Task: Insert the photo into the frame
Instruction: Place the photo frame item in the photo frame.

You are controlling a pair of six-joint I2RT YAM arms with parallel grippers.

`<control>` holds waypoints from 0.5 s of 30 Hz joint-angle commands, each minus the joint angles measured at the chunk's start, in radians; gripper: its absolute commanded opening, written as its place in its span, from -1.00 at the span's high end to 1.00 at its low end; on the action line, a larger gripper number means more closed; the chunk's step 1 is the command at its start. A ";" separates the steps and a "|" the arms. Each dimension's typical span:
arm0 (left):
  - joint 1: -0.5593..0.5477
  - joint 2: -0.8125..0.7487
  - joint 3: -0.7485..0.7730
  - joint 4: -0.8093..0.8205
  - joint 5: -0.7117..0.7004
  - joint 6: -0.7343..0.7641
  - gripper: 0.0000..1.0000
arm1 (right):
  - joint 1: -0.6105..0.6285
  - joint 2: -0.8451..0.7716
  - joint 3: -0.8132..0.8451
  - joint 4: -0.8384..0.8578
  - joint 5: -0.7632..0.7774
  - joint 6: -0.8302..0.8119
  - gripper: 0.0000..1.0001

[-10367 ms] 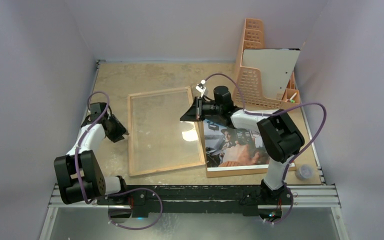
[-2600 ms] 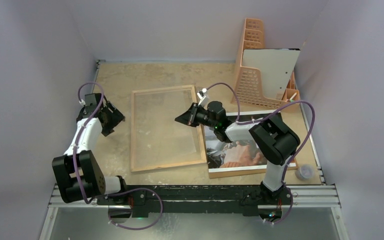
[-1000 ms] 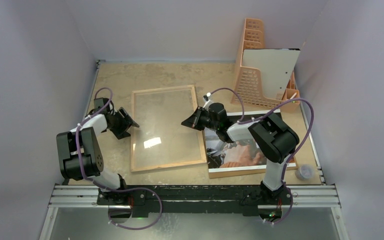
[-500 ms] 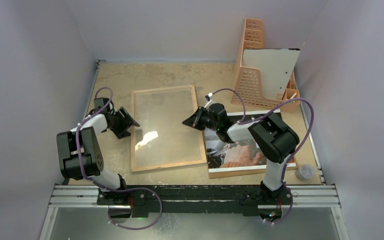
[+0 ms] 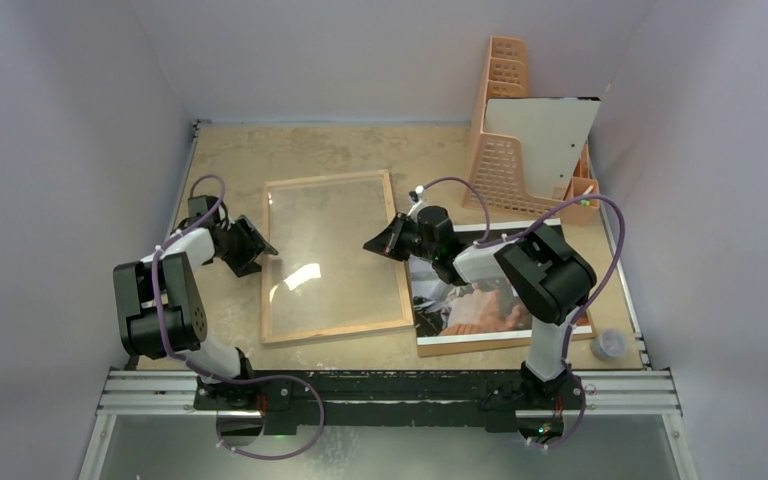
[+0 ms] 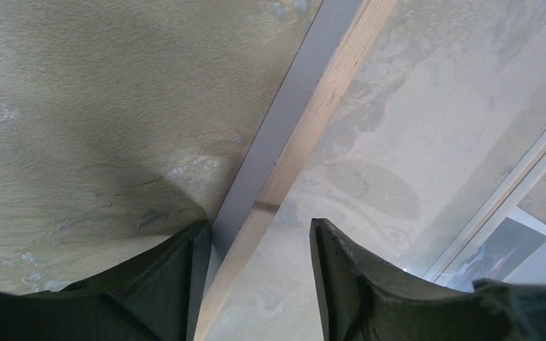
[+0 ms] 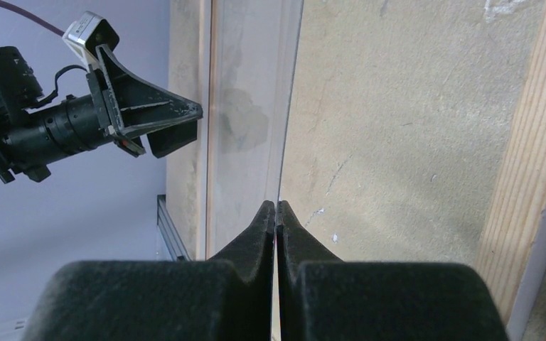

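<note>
The frame (image 5: 332, 329) lies face down in the middle of the table, light wood rim up, with the clear glass pane (image 5: 325, 235) tilted over it, its right edge held up. My left gripper (image 5: 260, 247) is open and straddles the frame's left rim (image 6: 306, 135), one finger on each side. My right gripper (image 5: 370, 243) is at the frame's right side, pinched shut on the thin edge of the glass pane (image 7: 245, 106). The photo (image 5: 475, 300) lies on the brown backing board (image 5: 480, 343) to the right of the frame, partly under my right arm.
An orange mesh rack (image 5: 505, 150) holding a white board (image 5: 540, 130) stands at the back right. A small grey round object (image 5: 611, 345) sits near the front right corner. Walls close the table on three sides.
My left gripper has come in from the left to the frame's left rim. The right gripper stays pinched at the right edge, and the glare on the glass has shifted.
</note>
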 commanded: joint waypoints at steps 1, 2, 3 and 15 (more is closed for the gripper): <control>-0.009 0.021 -0.002 0.024 0.018 0.014 -0.07 | 0.001 0.003 0.051 -0.022 -0.022 0.002 0.95; -0.009 0.024 -0.002 0.024 0.017 0.014 -0.03 | 0.002 0.002 0.058 -0.036 -0.020 -0.001 0.93; -0.009 0.025 -0.001 0.022 0.014 0.014 0.01 | 0.003 0.001 0.065 -0.049 -0.016 -0.004 0.93; -0.033 0.040 0.025 -0.034 -0.090 0.034 0.28 | 0.012 0.020 0.143 -0.219 -0.010 -0.023 0.91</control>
